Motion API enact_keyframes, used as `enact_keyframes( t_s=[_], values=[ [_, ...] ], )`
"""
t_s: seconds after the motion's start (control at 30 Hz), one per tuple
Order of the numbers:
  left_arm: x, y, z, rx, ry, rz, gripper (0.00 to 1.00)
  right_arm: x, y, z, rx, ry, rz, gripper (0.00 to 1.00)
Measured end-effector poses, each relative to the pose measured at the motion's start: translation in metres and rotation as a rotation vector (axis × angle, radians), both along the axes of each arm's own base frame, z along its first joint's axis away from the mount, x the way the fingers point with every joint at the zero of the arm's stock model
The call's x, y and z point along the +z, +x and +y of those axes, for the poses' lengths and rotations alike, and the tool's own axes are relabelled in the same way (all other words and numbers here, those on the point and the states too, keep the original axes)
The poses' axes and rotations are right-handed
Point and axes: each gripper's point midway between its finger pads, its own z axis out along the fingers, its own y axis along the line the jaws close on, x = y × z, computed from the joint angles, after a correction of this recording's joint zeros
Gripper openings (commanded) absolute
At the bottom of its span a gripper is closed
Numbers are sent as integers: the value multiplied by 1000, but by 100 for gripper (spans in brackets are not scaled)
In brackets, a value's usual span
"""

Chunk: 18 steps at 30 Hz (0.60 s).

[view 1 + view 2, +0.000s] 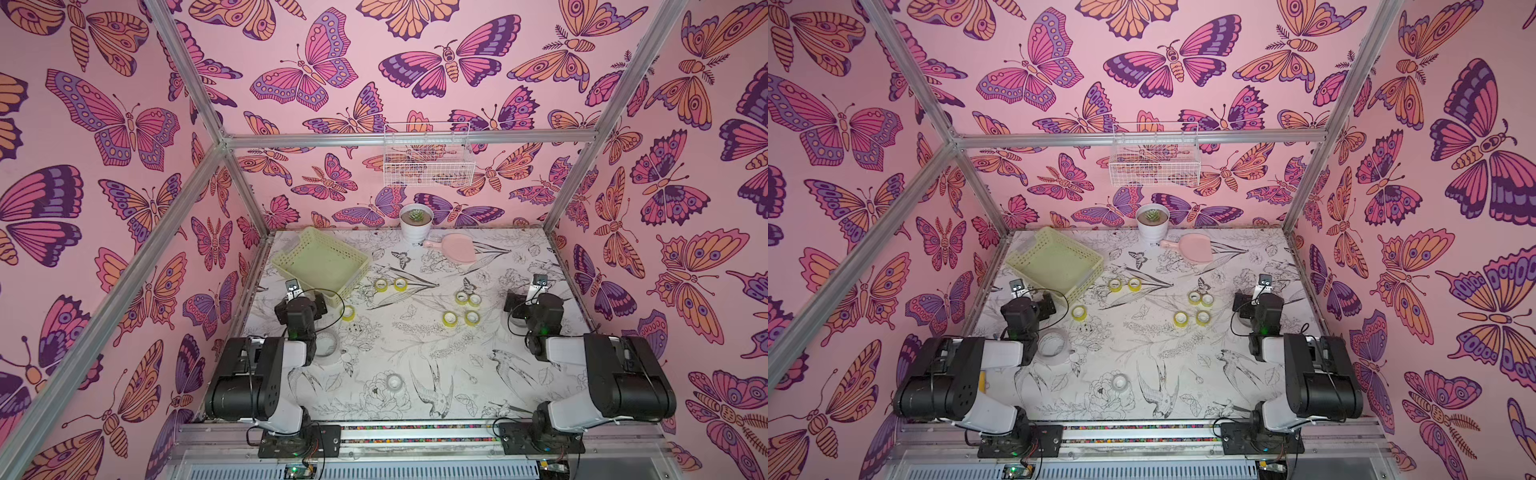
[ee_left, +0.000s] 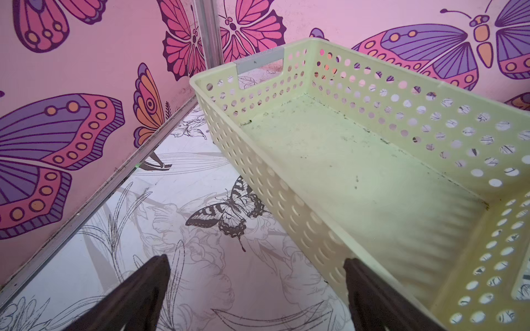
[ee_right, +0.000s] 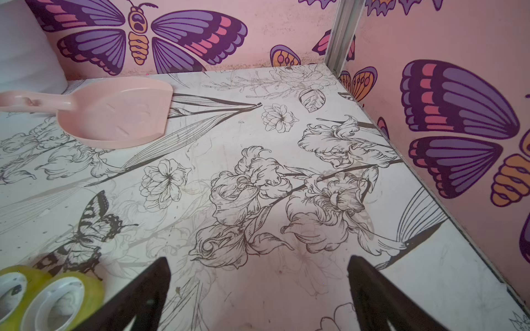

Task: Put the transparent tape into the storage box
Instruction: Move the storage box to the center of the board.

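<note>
Judging handling first: we expect the transparent tape (image 1: pixel 449 318), small yellow-tinted clear rings with white cores, to be light, stiff and smooth-sided, hence slippery. We would pinch one ring wall, with one finger inside the core.

Seven yellow rings lie flat across the middle of both top views: a pair left of centre, a cluster of four right of centre, and a single one lower left of them. We see a small colourless roll (image 1: pixel 393 381) at lower centre and a larger, wider colourless roll (image 1: pixel 326 343) partly hidden by the left arm (image 1: pixel 291 349).

The shallow pale yellow-green perforated plastic storage box (image 1: pixel 320 266), upper left of the table (image 1: pixel 415 353), is empty.

The left gripper (image 2: pixel 255 260) stands spread wide, holding nothing, beside the box wall. The right gripper (image 3: pixel 258 258) is likewise wide and empty over bare table, with two yellow rings just beside it.
</note>
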Motion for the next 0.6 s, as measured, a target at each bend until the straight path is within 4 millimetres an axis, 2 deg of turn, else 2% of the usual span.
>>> enact_keyframes(
  t_s=[0.6],
  values=[
    [4,1,0,3,8,-17,100,0,0,0,0,0,1,99]
  ],
)
